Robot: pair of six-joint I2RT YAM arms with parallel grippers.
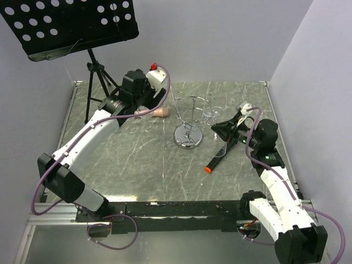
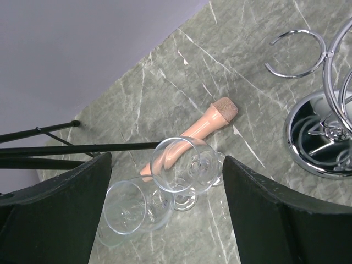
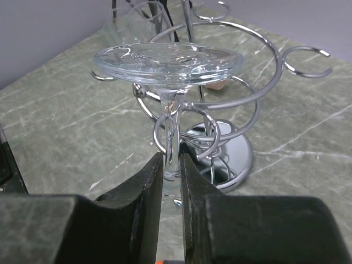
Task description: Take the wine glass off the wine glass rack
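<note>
Right hand (image 3: pixel 171 168) clamped on the wine glass (image 3: pixel 168 61) stem; we should draw it level out of the wine glass rack (image 3: pixel 236 158)

The chrome wire wine glass rack (image 1: pixel 188 124) stands mid-table (image 1: pixel 137 165). At its 3 o'clock, a clear stemmed wine glass (image 3: pixel 168 60) hangs foot-up, its stem between the right gripper (image 3: pixel 171 162) fingers. At 9 o'clock lies a pink plastic microphone (image 2: pixel 198 129), with two clear glasses (image 2: pixel 132 212) standing upright beside it. At 5 o'clock lies a black orange-tipped object (image 1: pixel 215 159). At 10 o'clock stands a black perforated music stand (image 1: pixel 71 25).
</note>
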